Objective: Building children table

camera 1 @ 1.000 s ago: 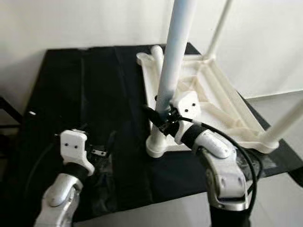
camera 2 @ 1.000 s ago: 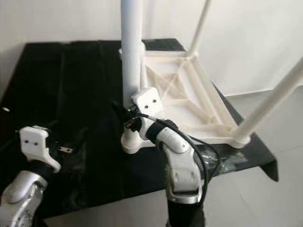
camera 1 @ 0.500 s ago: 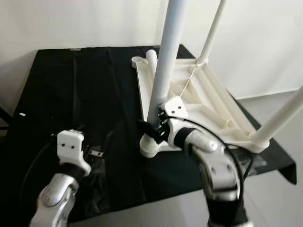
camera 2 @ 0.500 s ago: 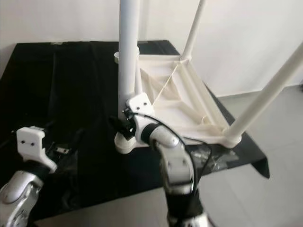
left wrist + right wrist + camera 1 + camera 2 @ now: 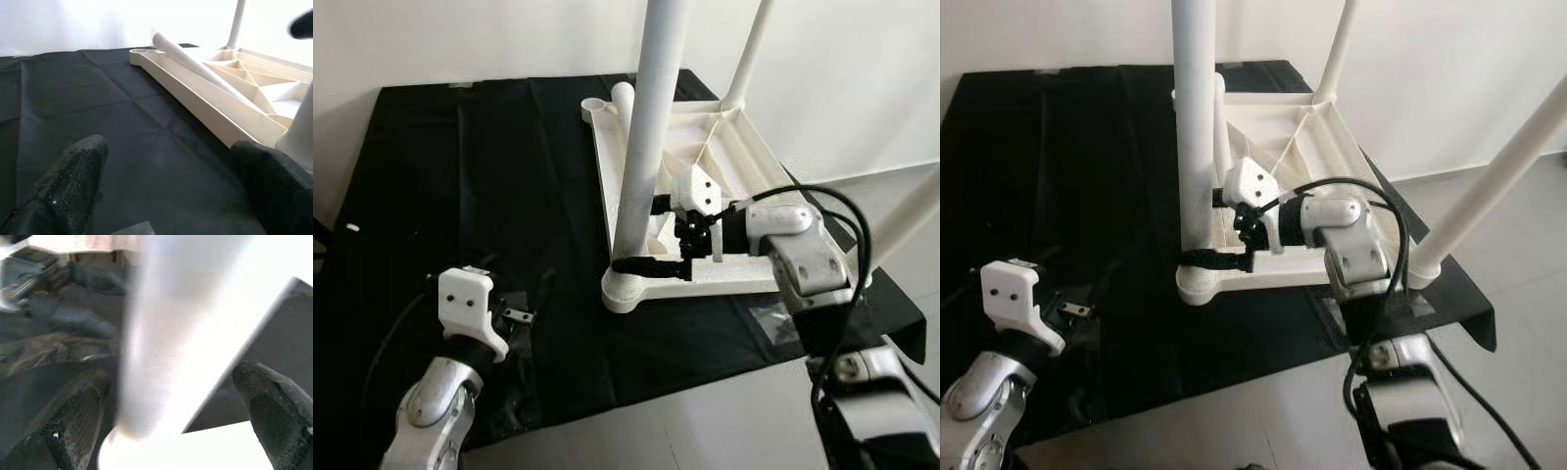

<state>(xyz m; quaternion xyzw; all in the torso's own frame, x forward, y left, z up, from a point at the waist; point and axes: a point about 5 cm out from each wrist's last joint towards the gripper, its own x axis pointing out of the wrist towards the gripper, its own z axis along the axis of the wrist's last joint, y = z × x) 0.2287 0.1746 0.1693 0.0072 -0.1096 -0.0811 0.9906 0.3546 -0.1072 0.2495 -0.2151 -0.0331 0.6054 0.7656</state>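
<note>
Mid-assembly on a black-draped work surface (image 5: 460, 157): white tabletop (image 5: 744, 166) lying underside up, ribs exposed, with three legs already standing in corner sockets — near leg (image 5: 646, 127), far leg (image 5: 751, 49) and right-hand leg (image 5: 911, 220) at the drape's right end. Still to fit, by the look of it: loose fourth leg (image 5: 625, 98) resting along the far left rim beside an unfilled socket (image 5: 594, 104). Right gripper (image 5: 646, 235) reaching in at the base of the near leg, fingers parted, one on each side of the post in the right wrist view, not clamped on it; lower finger (image 5: 646, 265) lying just above the corner foot. Left gripper (image 5: 166, 181) low over the drape, well to the left of the tabletop, jaws wide and holding nothing. Plenty of bare cloth on the left for manoeuvre; much tighter on the right, where tabletop corner and right-hand leg sit close to the drape's edge, above the pale floor (image 5: 1528, 323). Wall (image 5: 509, 39) directly behind the far edge; tall legs crowding any overhead reach.
</note>
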